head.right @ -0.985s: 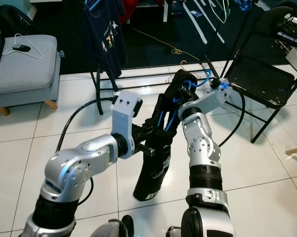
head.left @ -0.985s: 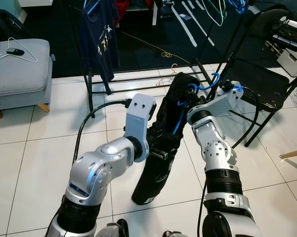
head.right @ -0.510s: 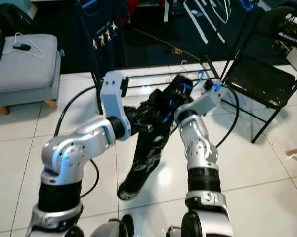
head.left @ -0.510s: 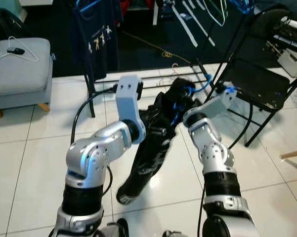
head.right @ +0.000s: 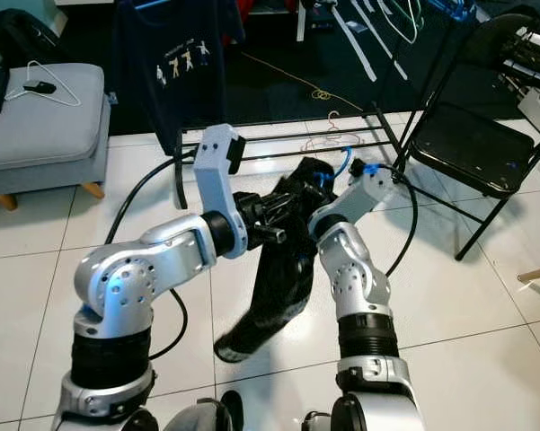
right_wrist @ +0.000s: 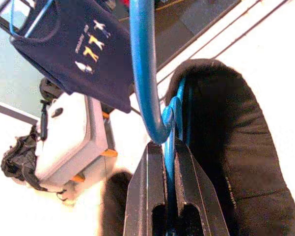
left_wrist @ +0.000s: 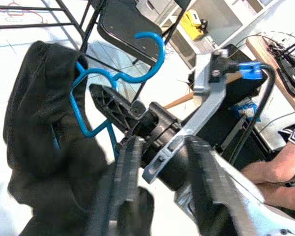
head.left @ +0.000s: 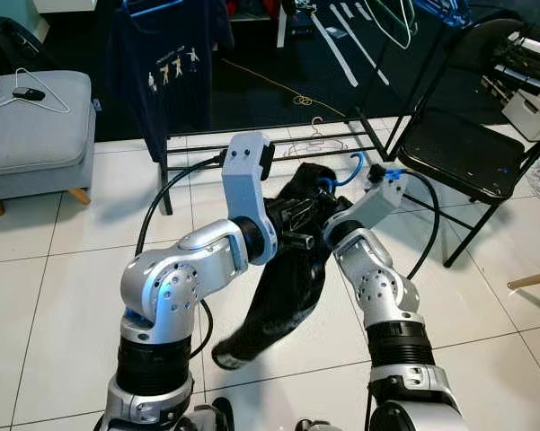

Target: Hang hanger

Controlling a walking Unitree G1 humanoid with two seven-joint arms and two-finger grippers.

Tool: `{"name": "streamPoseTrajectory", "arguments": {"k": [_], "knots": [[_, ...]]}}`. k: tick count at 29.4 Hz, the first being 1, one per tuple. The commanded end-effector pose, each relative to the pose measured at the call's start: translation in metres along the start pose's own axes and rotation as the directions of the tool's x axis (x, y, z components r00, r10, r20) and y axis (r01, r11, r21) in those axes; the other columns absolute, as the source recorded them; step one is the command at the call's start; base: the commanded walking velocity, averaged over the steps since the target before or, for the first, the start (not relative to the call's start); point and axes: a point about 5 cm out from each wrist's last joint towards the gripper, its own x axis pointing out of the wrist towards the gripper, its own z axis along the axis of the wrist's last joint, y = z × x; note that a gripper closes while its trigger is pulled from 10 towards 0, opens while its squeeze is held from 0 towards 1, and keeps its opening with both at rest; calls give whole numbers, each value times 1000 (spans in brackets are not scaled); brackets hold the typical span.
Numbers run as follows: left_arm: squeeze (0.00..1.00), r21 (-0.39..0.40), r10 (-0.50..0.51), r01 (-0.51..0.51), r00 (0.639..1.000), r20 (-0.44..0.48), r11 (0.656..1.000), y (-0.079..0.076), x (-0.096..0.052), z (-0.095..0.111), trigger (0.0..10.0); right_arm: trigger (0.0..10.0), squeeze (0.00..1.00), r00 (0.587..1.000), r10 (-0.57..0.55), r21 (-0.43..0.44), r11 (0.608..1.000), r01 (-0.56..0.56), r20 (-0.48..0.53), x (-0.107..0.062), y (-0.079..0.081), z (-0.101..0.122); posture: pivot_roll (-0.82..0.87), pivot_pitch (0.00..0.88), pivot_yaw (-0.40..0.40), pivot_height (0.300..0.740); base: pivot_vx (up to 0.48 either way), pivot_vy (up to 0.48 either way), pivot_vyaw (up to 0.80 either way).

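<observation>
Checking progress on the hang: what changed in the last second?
The left gripper rose and the right gripper lowered the black garment on its blue hanger; its lower end swept to the robot's left. The right gripper stayed shut on the hanger, the left gripper stayed at the garment.

Blue hanger (right_wrist: 143,73), black garment (head.left: 283,287), navy printed t-shirt (head.left: 166,67), seemingly grey ottoman (head.left: 31,126)
</observation>
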Motion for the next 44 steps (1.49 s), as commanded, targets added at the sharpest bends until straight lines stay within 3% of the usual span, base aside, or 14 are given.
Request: {"name": "streamPoseTrajectory", "arguments": {"k": [1,3,4,9,13,14,15,16,19,21,22,30,37,44], "knots": [[1000,-50,-51,50,999,-13,998,-13,4,-6,10000,10000,0,1000,-5,-6,1000,5,-6,-1,-1,-1,-4,239,-42,740,0,0,0],[1000,-43,-50,49,999,-21,998,-13,4,-6,10000,10000,0,1000,-6,-9,1000,6,-7,-1,-1,-1,-4,240,-41,740,0,0,0],[0,-31,-45,45,999,-13,999,-12,3,-5,10000,10000,0,1000,-6,-11,1000,6,-6,-1,-1,-1,-5,241,-42,740,0,0,0],[0,15,13,-14,998,56,1000,-1,0,6,10000,10000,0,1000,3,-36,999,-3,-4,-1,-1,1,-6,244,-41,740,0,0,0],[0,122,239,-253,964,117,960,40,-8,14,10000,10000,0,999,37,-138,990,-41,-31,-1,-3,2,-6,244,-41,740,0,0,0],[0,243,353,-372,928,121,896,63,-16,12,10000,10000,0,980,84,-346,927,-143,-179,-3,-5,-9,-7,242,-42,740,0,0,0],[0,243,353,-372,928,121,896,63,-16,12,10000,10000,0,980,84,-346,927,-143,-179,-3,-5,-9,-7,242,-42,740,0,0,0],[0,325,420,-434,900,115,840,79,-24,8,10000,10000,0,956,71,-491,845,-209,-284,-7,-14,-17,-10,241,-40,740,0,0,0],[0,344,488,-499,864,123,796,95,-35,4,10000,10000,0,952,50,-573,788,-223,-301,-9,-21,-18,-11,239,-32,740,0,0,0],[0,272,602,-617,785,144,739,120,-60,-4,10000,10000,0,976,68,-705,681,-198,-208,-12,-22,-6,-13,238,-37,740,0,0,0],[0,216,644,-662,749,155,718,127,-70,-5,10000,10000,0,985,81,-707,687,-168,-155,-13,-20,0,-16,237,-44,740,0,0,0],[0,221,665,-692,722,191,687,133,-82,-15,10000,10000,0,993,122,-717,692,-85,0,-17,-18,18,-22,234,-53,740,0,0,0],[0,211,610,-643,766,204,736,125,-78,-33,10000,10000,0,982,118,-740,672,29,145,-29,-22,36,-33,228,-55,740,0,0,0],[0,223,542,-603,792,281,766,112,-72,-31,10000,10000,0,977,60,-691,716,99,203,-37,-32,33,-31,209,-64,740,0,0,0]]}}
